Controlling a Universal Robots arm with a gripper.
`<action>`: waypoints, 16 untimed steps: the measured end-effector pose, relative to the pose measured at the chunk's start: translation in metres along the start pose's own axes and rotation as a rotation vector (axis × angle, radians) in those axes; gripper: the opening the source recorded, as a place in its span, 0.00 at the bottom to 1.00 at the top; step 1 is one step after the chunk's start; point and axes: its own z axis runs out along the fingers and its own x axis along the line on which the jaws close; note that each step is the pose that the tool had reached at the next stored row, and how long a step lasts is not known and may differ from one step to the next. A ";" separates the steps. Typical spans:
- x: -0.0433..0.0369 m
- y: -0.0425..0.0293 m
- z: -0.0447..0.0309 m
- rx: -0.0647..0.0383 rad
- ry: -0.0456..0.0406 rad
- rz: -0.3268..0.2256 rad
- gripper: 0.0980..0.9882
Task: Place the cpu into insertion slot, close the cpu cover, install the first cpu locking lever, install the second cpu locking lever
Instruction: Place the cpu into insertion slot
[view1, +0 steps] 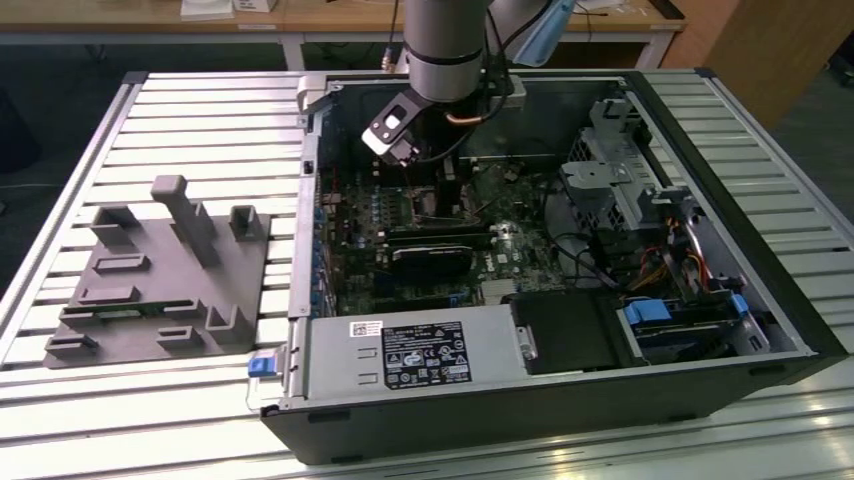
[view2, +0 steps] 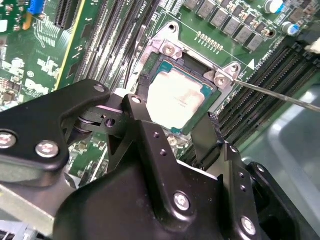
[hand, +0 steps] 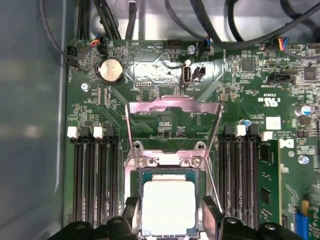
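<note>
Lying in its socket (hand: 167, 161), the cpu (hand: 168, 207), cpu cover (hand: 172, 104) open.

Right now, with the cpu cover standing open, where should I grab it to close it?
Take the cpu cover by its free crossbar, the edge farthest from the hinge screws. It stands open beyond the seated cpu, so that thin bar is exposed; come from above, probably.

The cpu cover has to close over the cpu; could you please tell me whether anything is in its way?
Yes. The cover stands raised open, and the end effector sits low, right at the cpu, so it likely lies in the cover's swing. Nothing else visible lies between them.
</note>
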 end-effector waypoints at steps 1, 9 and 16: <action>0.0000 0.0000 0.0000 0.000 0.0002 0.000 0.58; 0.0000 0.0000 -0.0005 0.000 0.0001 0.000 0.49; 0.0000 0.0000 -0.0009 0.000 0.0000 0.000 0.16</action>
